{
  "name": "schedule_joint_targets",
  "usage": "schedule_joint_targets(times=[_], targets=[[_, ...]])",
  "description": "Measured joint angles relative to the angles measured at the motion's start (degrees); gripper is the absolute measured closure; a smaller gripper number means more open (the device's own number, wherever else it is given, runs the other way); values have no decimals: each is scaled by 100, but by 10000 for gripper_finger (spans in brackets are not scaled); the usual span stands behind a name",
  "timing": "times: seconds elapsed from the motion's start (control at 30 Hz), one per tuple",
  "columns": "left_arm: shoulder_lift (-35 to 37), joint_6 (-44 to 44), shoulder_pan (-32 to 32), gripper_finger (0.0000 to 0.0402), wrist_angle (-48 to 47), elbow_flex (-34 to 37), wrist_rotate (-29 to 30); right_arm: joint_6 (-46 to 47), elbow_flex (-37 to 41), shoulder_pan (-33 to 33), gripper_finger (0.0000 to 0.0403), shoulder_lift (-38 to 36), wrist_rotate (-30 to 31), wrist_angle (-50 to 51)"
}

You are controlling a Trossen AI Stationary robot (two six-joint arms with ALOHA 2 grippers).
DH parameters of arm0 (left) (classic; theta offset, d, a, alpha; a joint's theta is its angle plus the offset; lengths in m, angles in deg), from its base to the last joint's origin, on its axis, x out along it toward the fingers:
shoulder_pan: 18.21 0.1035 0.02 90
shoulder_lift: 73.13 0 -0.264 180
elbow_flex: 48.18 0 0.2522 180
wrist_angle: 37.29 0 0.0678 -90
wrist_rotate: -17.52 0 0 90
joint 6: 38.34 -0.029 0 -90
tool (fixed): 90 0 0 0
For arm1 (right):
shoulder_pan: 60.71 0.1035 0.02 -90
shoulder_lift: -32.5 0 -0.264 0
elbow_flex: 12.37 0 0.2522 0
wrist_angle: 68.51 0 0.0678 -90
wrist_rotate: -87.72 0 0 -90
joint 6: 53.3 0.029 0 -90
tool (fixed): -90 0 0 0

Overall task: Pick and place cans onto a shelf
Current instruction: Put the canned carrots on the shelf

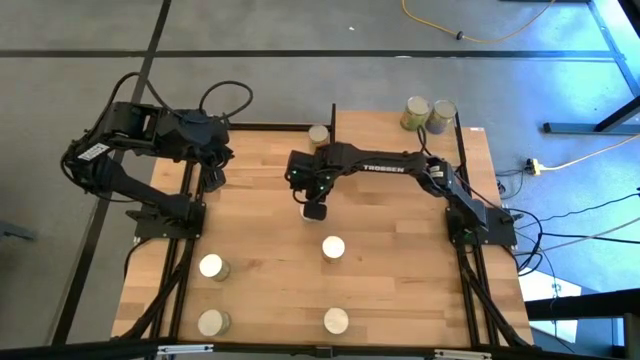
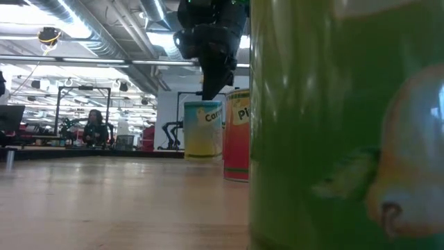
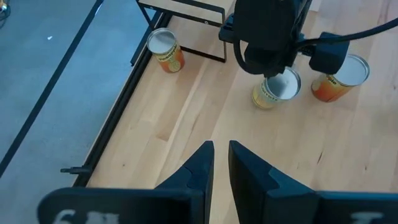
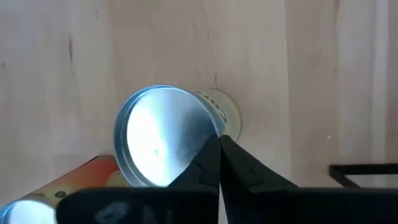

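Two fingers of the left gripper [image 3: 221, 163] stood all but closed on nothing, waiting near the table's ten o'clock edge. At the centre, the right gripper [image 4: 219, 149] was fully shut, its tips at the rim of the small yellow-labelled tin can with a shiny round lid [image 4: 155, 140], apparently not around its body. Done well, the jaws would open wide, straddle the can lower down, squeeze squarely, then carry it toward one o'clock, to the light-wood, black-framed shelf [image 1: 375, 125].

Eight shiny-topped cans [image 1: 333, 247] stand upright across the table.
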Motion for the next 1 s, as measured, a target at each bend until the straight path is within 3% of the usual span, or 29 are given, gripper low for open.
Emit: schedule_joint_targets(times=[0.47,1.0], targets=[[0,1,0,360,0,0,2,-309,-1034,-271,403,-32,-34,959],[-2,-146,2,360,2,0,21,75,-1024,-384,403,-1023,175,1314]])
